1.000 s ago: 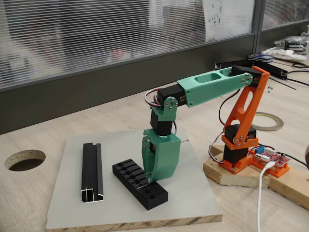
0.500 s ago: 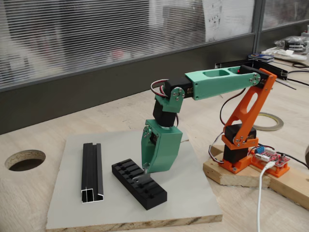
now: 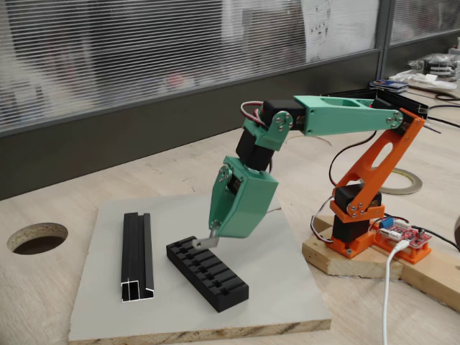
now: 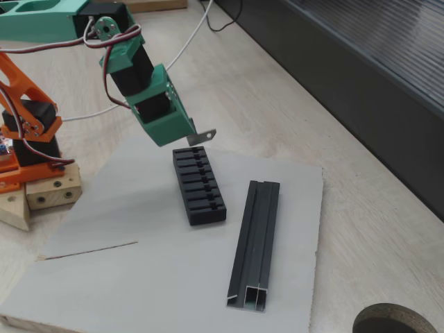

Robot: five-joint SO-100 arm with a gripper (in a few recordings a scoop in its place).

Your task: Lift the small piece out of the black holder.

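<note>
The black holder, a slotted block, lies on the grey board. My green gripper hangs tilted just above the holder. It is shut on the small piece, a thin grey metal bracket that sticks out from the fingertips. In both fixed views the piece is clear of the holder's slots, with a small gap beneath it.
A longer black channel rail lies beside the holder on the board. The arm's orange base stands on a wooden block. A round hole opens in the table; a tape roll lies behind.
The gripper has risen from the holder's middle, tilting as it went. The small piece came up out of the slots with it.
</note>
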